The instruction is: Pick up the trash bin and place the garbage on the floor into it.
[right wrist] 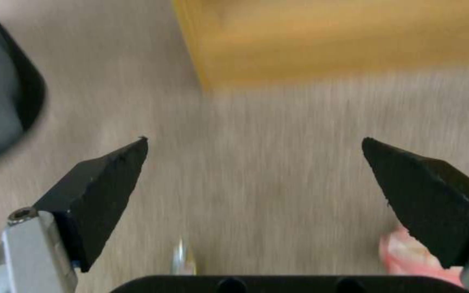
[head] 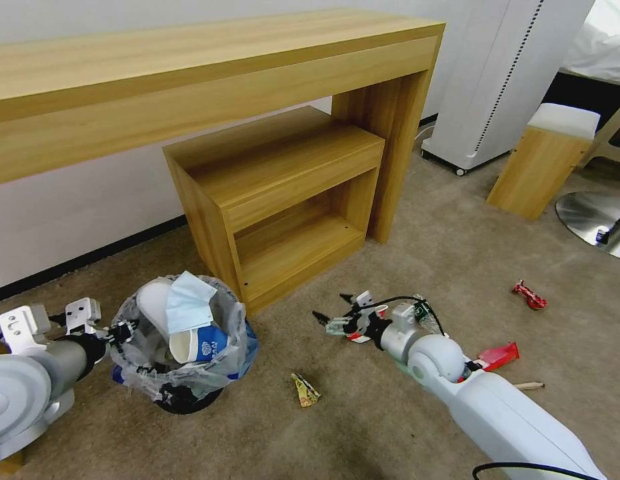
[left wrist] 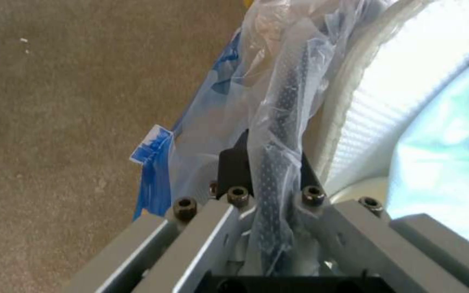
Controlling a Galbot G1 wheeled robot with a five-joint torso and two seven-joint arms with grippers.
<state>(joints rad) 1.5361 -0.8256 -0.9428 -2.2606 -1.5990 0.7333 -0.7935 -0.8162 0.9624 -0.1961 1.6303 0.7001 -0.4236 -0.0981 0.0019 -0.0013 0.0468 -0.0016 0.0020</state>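
Observation:
The trash bin [head: 190,393] is a small black bin lined with a crinkly clear bag, left of the low shelf. In it lie a white slipper [head: 153,303], a pale blue mask [head: 188,301] and a blue-white cup [head: 202,345]. My left gripper [head: 123,330] is shut on the bin's left rim; the left wrist view shows its fingers [left wrist: 234,162] clamping the bagged rim [left wrist: 283,101]. My right gripper [head: 331,313] hangs open well above bare carpet, its fingers [right wrist: 104,183] wide apart. On the floor lie a yellow wrapper [head: 305,390], red wrappers [head: 530,295] [head: 498,355] and a wooden stick [head: 529,385].
A low wooden shelf [head: 283,200] stands under a long wooden desk [head: 190,73] right behind the bin. At the right are a white appliance [head: 497,87], a wooden stool [head: 543,160] and a metal chair base [head: 593,217]. Open carpet [head: 390,427] lies in front.

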